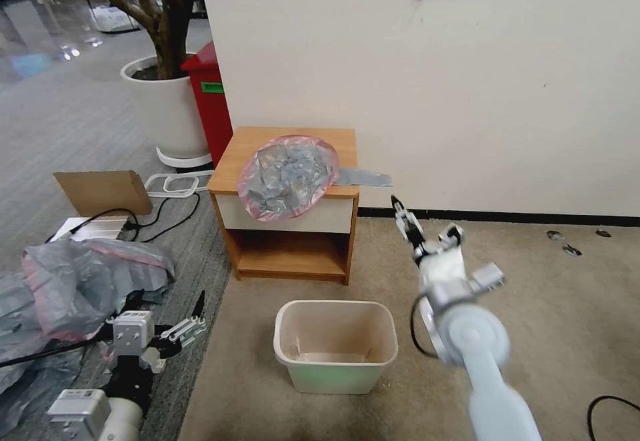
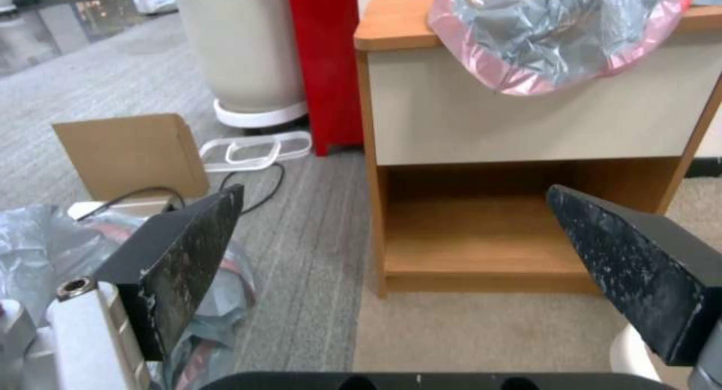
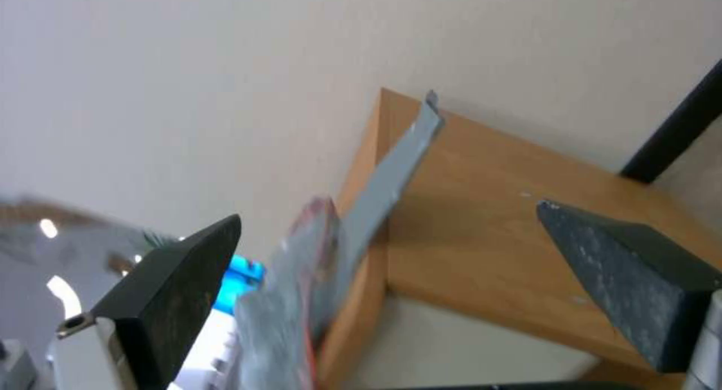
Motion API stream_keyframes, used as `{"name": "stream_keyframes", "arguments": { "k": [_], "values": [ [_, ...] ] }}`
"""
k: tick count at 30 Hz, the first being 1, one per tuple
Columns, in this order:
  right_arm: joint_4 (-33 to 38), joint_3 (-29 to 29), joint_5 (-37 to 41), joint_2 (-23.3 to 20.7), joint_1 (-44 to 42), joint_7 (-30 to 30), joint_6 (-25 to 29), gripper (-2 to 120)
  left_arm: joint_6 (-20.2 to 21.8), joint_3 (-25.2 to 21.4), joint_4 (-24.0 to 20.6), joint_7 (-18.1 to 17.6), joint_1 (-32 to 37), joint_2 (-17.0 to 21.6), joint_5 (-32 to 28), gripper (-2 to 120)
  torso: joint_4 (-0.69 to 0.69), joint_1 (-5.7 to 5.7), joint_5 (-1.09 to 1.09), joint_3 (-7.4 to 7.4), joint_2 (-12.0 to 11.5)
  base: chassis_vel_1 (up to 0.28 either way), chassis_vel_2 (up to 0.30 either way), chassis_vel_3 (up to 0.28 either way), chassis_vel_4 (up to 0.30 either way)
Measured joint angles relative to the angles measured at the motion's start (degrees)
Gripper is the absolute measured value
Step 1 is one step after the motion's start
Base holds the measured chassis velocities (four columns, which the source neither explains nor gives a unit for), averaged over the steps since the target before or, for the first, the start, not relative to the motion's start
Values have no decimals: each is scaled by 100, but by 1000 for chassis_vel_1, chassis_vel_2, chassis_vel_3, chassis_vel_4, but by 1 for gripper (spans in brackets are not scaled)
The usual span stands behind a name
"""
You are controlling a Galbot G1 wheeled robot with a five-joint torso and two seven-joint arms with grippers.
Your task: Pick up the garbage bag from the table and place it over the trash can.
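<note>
One garbage bag (image 1: 288, 177) lay on the table (image 1: 253, 141), draped over its front edge, above the trash can (image 1: 335, 346); the right gripper (image 1: 405, 222) hung just off the table's right edge, fingers apart. From the left wrist, the left gripper (image 2: 391, 243), fingers (image 2: 188, 260) spread, sat low, well below the bag. From the right wrist, the bag's grey strip (image 3: 391, 175) lay between the spread fingers (image 3: 624, 271), untouched.

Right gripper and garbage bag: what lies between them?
Head view: a flat grey strip juts from the garbage bag toward the right gripper; otherwise open air.
</note>
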Motion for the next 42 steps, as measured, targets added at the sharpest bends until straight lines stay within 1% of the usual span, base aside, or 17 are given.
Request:
{"name": "stream_keyframes", "arguments": {
  "k": [2, 6, 12, 15, 17, 18, 20, 21, 22, 26, 27, 30, 32, 36, 37, 40, 42],
  "values": [
    [-218, 2, 190, 53, 192, 26, 35, 100, 0, -17, 2, 10, 0, 0, -7, 100, -1, 0, 2, 1, 0, 0, 0, 0, 0],
    [-1004, 14, 587, 137, 840, 24, 100, 100, 11, -54, 6, 39, 0, -48, -43, 100, 0, 0, 2, 0, 0, 0, 0, 0, 0],
    [-1517, 2, 630, 146, 1145, 8, 115, 99, 19, -46, 9, 101, 5, -117, -43, 100, -1, 0, 3, 0, 0, 0, 0, 0, 0],
    [-1743, -8, 723, 141, 1308, -7, 166, 89, 12, -49, 10, 127, 33, -163, -25, 100, 0, 0, 2, 0, 0, 0, 0, 0, 0],
    [-1758, -8, 751, 139, 1323, -11, 173, 88, 8, -52, 11, 132, 37, -169, -21, 100, -1, 0, 3, 0, 0, 0, 0, 0, 0],
    [-1794, -8, 908, 125, 1379, -17, 189, 79, -20, -65, 11, 151, 46, -189, -8, 100, -1, 0, 3, 0, 0, 0, 0, 0, 0],
    [-1803, -6, 995, 112, 1429, -21, 191, 72, -51, -70, 12, 166, 54, -207, 8, 100, -1, 0, 3, -1, 0, 0, 0, 0, 0],
    [-1803, -7, 1015, 105, 1449, -22, 191, 65, -76, -70, 13, 171, 65, -223, 20, 100, -1, 0, 3, -1, 0, 0, 0, 0, 0],
    [-1803, -7, 1015, 105, 1449, -22, 191, 65, -76, -70, 13, 171, 65, -223, 20, 100, -1, 0, 3, -1, 0, 0, 0, 0, 0],
    [-1734, -36, 1019, 88, 1447, -23, 177, 47, -125, -41, 14, 177, 76, -246, 91, 100, -1, 0, 2, -1, 0, 0, 0, 0, 0],
    [-1734, -36, 1019, 88, 1447, -23, 177, 47, -125, -41, 14, 177, 76, -246, 91, 100, -1, 0, 2, -1, 0, 0, 0, 0, 0],
    [-1700, -57, 1015, 85, 1428, -15, 171, 33, -145, -28, 14, 180, 71, -250, 108, 100, -1, 0, 3, -1, 0, 0, 0, 0, 0],
    [-1693, -62, 1014, 82, 1424, -12, 170, 30, -148, -27, 15, 181, 71, -251, 111, 100, -1, 0, 3, -1, 0, 0, 0, 0, 0],
    [-1602, -104, 1006, 78, 1359, 41, 169, 10, -179, -29, 15, 181, 75, -254, 115, 100, -1, 0, 3, -1, 0, 0, 0, 0, 0],
    [-1602, -104, 1006, 78, 1359, 41, 169, 10, -179, -29, 15, 181, 75, -254, 115, 100, -1, 0, 3, -1, 0, 0, 0, 0, 0],
    [-1453, -160, 1001, 45, 1216, 63, 181, 0, -219, -29, 15, 181, 77, -251, 116, 100, -1, 0, 3, -1, 0, 0, 0, 0, 0],
    [-1346, -187, 1001, 24, 1120, 79, 187, 0, -240, -29, 15, 181, 82, -250, 122, 100, -1, 0, 3, -1, 0, 0, 0, 0, 0]
  ]
}}
